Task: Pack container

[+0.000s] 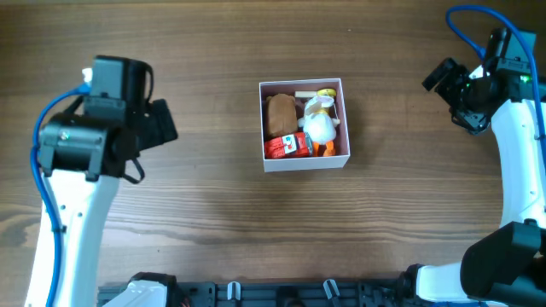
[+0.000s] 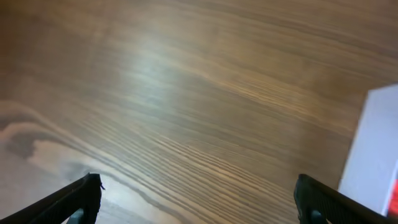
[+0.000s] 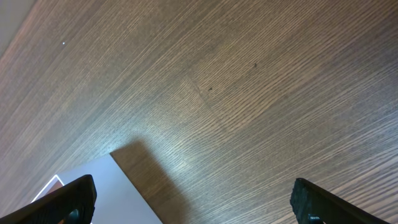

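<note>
left gripper [image 2: 200,202] spread wide, holding nothing, above the wooden table [image 1: 196,213]; right gripper [image 3: 194,200] likewise wide and empty. the container [image 1: 305,163] sits mid-table, well apart from both, holding a brown toy [image 1: 280,115], red carton [image 1: 287,147] and white toy [image 1: 319,128].

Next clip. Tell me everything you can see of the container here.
The container is a square, shallow, lidless box with thin white walls, seemingly card or plastic. It sits flat on the wooden table, near the middle, slightly turned. Small toys are packed close inside: a brown one, a red carton, a white duck-like figure and something yellow. From outside, only the table touches it.
</note>
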{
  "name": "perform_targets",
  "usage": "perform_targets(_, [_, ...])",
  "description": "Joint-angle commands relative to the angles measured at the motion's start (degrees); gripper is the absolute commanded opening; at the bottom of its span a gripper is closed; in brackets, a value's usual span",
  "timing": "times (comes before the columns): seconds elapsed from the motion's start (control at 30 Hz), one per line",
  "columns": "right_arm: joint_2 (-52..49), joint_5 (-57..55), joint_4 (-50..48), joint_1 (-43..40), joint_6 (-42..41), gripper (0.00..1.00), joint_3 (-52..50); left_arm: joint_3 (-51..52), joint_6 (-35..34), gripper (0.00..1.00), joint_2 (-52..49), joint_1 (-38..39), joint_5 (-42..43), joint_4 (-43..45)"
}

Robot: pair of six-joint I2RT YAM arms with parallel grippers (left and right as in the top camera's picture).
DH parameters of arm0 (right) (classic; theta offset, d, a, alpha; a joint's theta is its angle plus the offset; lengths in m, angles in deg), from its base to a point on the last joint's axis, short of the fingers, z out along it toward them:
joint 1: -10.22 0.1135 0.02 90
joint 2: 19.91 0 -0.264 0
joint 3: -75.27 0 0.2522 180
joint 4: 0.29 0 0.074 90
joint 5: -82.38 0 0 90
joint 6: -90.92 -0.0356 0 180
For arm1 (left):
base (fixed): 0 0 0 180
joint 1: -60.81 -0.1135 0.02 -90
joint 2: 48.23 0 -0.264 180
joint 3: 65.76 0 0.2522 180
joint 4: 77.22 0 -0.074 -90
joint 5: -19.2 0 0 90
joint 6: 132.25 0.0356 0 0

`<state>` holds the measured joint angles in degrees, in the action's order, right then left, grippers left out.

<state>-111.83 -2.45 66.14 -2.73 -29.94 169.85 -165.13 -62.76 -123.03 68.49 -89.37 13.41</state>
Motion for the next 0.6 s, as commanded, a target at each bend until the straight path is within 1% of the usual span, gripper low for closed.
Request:
perform_targets(0.0, [-0.6,0.7,0.0,0.0,-0.8,1.00,-0.3,0.2,-1.4,1.00,-0.7,-2.1,0.8,0.2])
perform_targets(0.17, [-0.3,0.7,0.0,0.5,-0.8,1.00,-0.3,0.2,-1.4,1.00,-0.7,-2.1,0.7,0.1])
perform_targets(0.2, [1.0,0.7,0.0,1.1,-0.8,1.00,-0.3,0.2,-1.4,1.00,-0.7,-2.1,0.7,0.1])
perform_targets(0.3, [5.8,0.7,0.0,4.0,-0.8,1.00,-0.3,0.2,-1.4,1.00,-0.7,-2.1,0.8,0.1])
perform_targets(0.47, [17.0,0.7,0.0,13.0,-0.8,1.00,-0.3,0.2,-1.4,1.00,-0.7,-2.1,0.7,0.1])
perform_targets(0.57, [23.7,0.5,0.1,16.3,-0.6,1.00,-0.3,0.2,-1.4,1.00,-0.7,-2.1,0.8,0.1])
